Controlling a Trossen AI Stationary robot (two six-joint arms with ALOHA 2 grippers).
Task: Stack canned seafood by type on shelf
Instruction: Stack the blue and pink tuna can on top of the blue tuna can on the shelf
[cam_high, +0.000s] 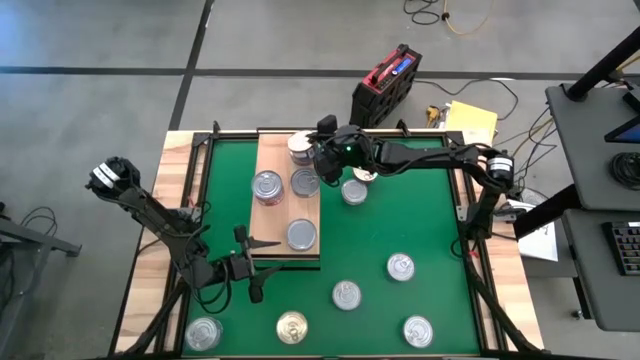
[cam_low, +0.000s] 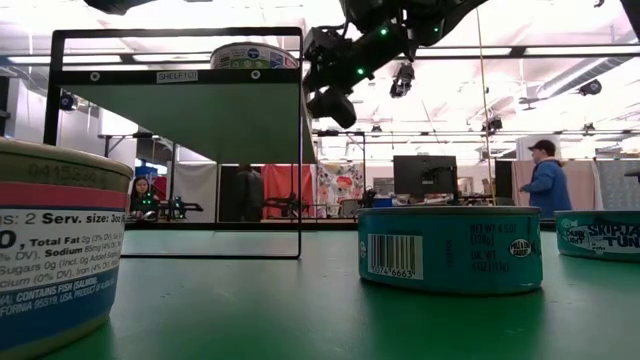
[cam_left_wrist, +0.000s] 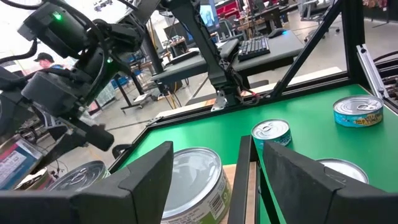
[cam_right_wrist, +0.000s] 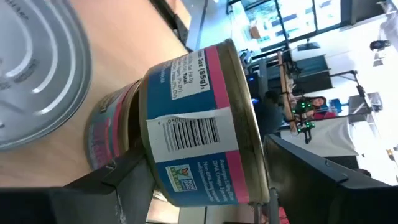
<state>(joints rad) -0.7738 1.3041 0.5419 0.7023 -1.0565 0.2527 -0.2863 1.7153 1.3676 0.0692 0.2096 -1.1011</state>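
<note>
— Grey floor surrounds the green worktop (cam_high: 400, 215) from above; what's on it?
— The shelf (cam_high: 272, 215) lies toward its left-rear, carrying tins (cam_high: 267, 186); more tins (cam_high: 401, 267) scatter toward the front edge.
— And the tools?
— The left tool (cam_high: 247, 265) spreads wide at the shelf's front edge. The right tool (cam_high: 310, 150), over the shelf's rear, grips a pink-and-blue tin (cam_right_wrist: 199, 134) set on another tin.
— At worktop level?
— A teal tin (cam_low: 452, 248), and a person (cam_low: 547, 181) beyond.

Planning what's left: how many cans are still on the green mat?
7 cans: two beside the shelf, two mid-mat, three along the near edge. The right arm may hide another.
</note>
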